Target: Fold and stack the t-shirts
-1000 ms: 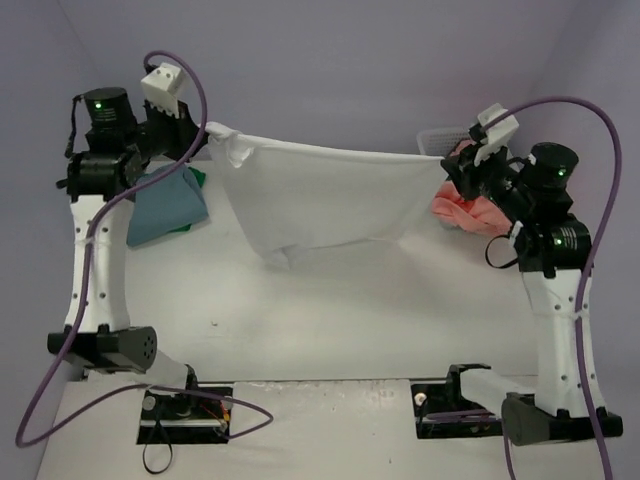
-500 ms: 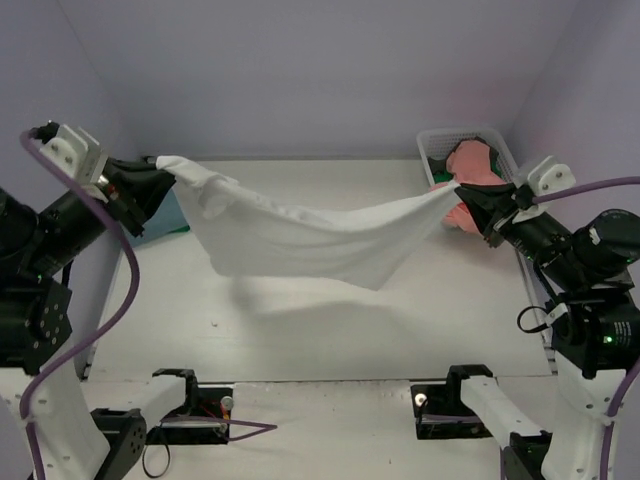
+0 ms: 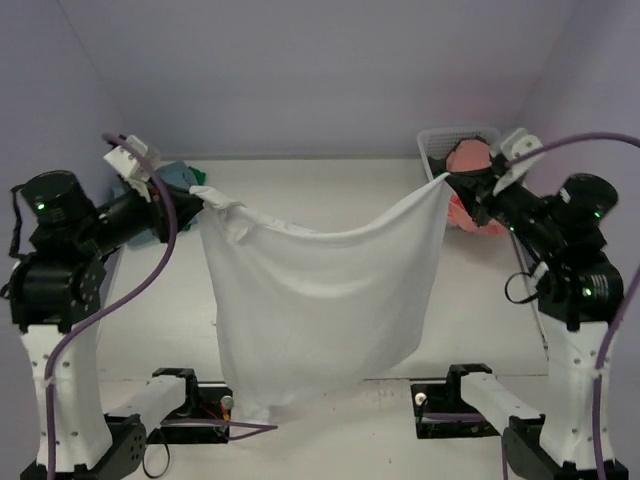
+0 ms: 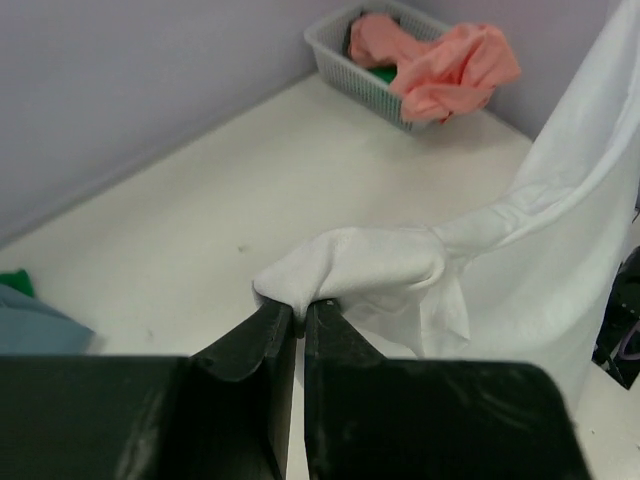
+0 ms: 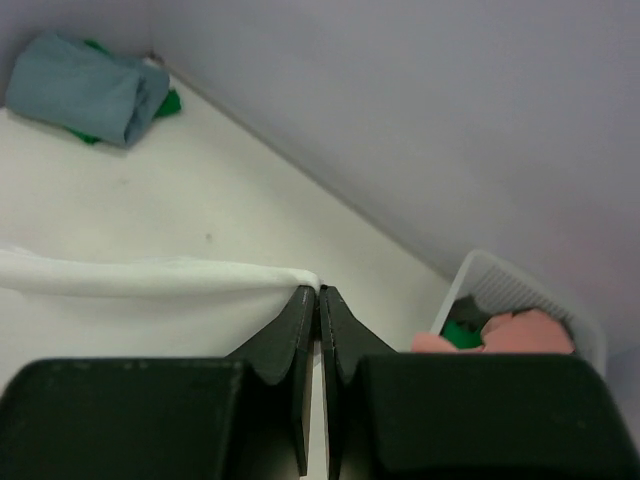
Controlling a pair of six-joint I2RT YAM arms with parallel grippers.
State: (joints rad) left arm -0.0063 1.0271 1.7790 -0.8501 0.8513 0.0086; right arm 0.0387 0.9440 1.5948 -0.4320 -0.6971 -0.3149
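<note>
A white t-shirt (image 3: pixel 320 300) hangs spread in the air between my two grippers, its lower edge reaching down over the near part of the table. My left gripper (image 3: pixel 192 196) is shut on its left top corner, a bunched fold (image 4: pixel 350 265) at the fingertips (image 4: pixel 300 305). My right gripper (image 3: pixel 452 183) is shut on its right top corner (image 5: pixel 290 275), fingertips (image 5: pixel 318 292) pinching the hem. A folded light blue t-shirt (image 5: pixel 85 85) lies on a green one (image 5: pixel 168 102) at the far left. A salmon pink t-shirt (image 4: pixel 445 70) and a green one (image 4: pixel 380 72) sit in the basket.
A white plastic mesh basket (image 3: pixel 440 140) stands at the far right corner, also in the left wrist view (image 4: pixel 340 50) and the right wrist view (image 5: pixel 500 285). Lilac walls close in the table (image 3: pixel 330 185) at the back and both sides.
Both arms have pulled back towards the near side and risen. The white shirt, first sagging between them, now hangs down as a flat sheet over the near part of the table.
</note>
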